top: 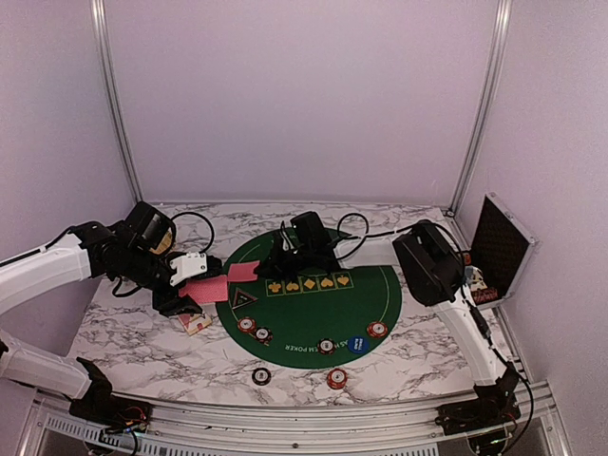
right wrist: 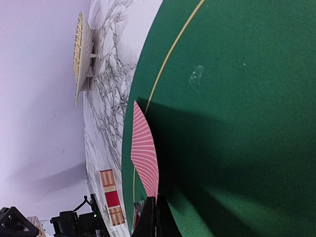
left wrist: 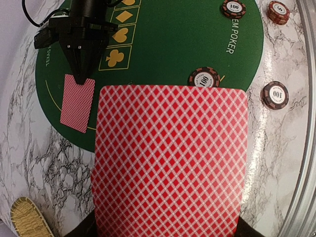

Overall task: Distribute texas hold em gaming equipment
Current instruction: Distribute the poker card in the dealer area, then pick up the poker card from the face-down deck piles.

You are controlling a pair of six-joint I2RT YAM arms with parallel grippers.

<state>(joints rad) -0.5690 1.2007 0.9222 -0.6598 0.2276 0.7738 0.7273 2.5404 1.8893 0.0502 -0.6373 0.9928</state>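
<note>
Left pincer (top: 183,291) clamped on a deck of red-backed cards (left wrist: 170,158), held flat, back up, over the bench (top: 133,332) at the left edge of the green mat (top: 370,285). Right pincer (left wrist: 81,74) closed, tips touching the end of a card (left wrist: 77,102) lying back up on the mat's left part. Chips (top: 326,346) and blue button (top: 356,344) along the mat's near rim; two more chips (top: 260,375) on the marble beyond it.
</note>
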